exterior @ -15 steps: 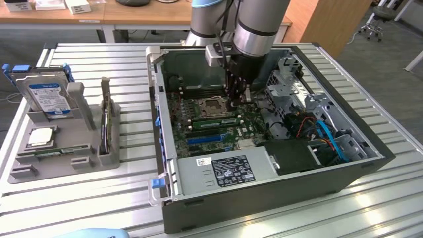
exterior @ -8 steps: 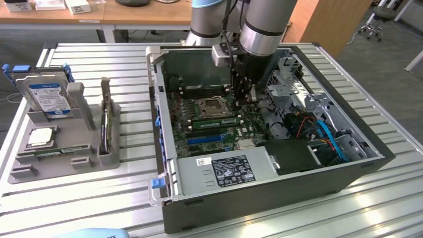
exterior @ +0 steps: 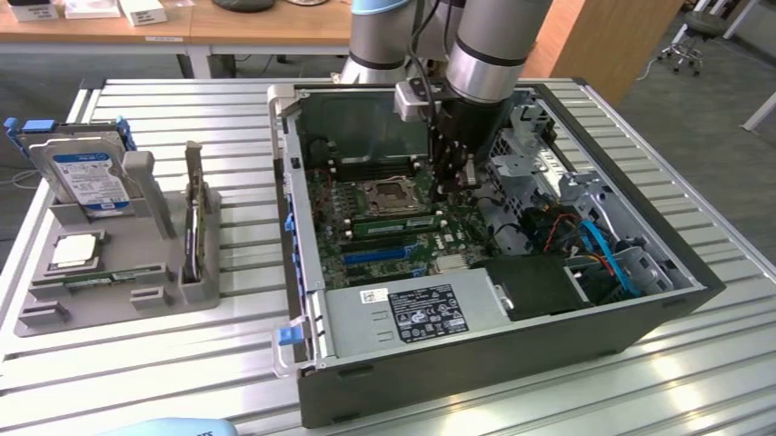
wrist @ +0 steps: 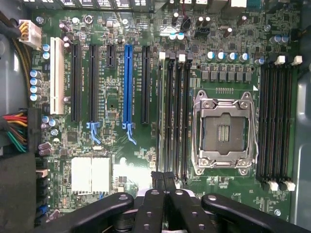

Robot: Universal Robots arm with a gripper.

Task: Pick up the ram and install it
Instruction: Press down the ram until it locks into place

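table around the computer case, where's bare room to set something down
Free patches: the slatted table in front of the grey parts tray, the strip between tray and computer case, and the corner at the exterior view's right of the case. Crowded: the tray, holding a hard drive, and the case interior, where the shut claw sits over the board.

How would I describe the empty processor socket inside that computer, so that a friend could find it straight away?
Start at the open computer case lying on the slatted table and look down at the green motherboard on its floor. Near the board's middle sits the processor socket. It is the one square, silver-framed part with a dark centre, while the memory slots flanking it are long, thin and black.
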